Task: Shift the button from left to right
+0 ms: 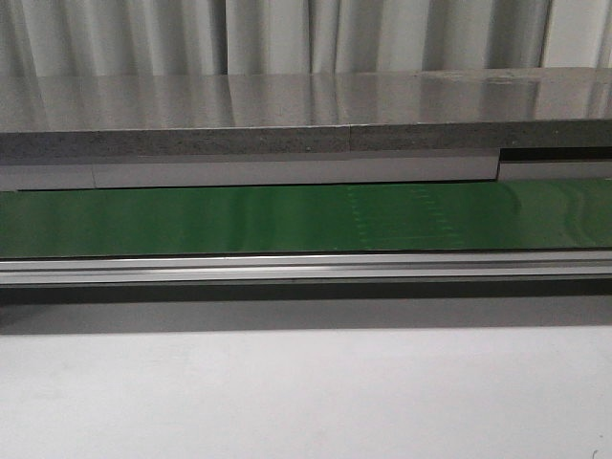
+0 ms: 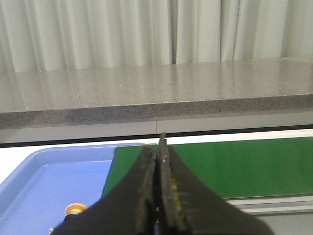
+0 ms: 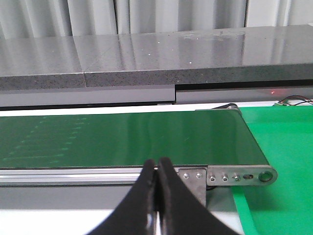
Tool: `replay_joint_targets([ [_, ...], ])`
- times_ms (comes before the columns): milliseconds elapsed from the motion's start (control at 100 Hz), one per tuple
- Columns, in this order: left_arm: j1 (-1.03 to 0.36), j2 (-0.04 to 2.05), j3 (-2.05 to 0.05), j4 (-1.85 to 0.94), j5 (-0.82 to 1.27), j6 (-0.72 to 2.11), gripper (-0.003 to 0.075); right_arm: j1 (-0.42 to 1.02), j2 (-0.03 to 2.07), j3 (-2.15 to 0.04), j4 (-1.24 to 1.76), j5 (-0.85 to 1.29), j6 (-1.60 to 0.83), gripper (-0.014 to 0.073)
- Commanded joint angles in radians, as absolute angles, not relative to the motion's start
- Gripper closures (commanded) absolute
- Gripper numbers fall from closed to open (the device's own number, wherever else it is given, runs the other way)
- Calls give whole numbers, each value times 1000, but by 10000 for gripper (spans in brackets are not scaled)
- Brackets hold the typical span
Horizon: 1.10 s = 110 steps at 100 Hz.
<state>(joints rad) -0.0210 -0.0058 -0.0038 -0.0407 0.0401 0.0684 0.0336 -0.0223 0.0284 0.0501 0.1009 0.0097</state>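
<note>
Lying in the blue tray [image 2: 44,181], the button [image 2: 76,209] showed only its orange cap in the left wrist view, partly hidden behind the left gripper [image 2: 159,147], whose fingers were pressed together and held nothing. The tray sat just beside the end of the green belt [image 1: 287,220]. The right gripper [image 3: 157,164] was likewise closed and empty, above the belt's near rail [image 3: 73,175], near a green mat [image 3: 279,142].
</note>
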Motion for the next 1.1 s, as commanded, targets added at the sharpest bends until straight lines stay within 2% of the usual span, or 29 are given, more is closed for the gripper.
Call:
replay_joint_targets([
  [0, -22, -36, 53, -42, -46, 59, 741, 32, -8, 12, 38, 19, 0, 660],
  [440, -22, -36, 43, -42, -91, 59, 741, 32, -8, 12, 38, 19, 0, 660],
  [690, -22, 65, -144, -60, 11, 59, 741, 32, -8, 12, 38, 19, 0, 660],
  [810, -22, 201, -298, -73, 132, 59, 741, 32, -8, 12, 38, 19, 0, 660],
  [1090, -22, 589, -725, -60, 674, 59, 741, 32, -8, 12, 38, 19, 0, 660],
])
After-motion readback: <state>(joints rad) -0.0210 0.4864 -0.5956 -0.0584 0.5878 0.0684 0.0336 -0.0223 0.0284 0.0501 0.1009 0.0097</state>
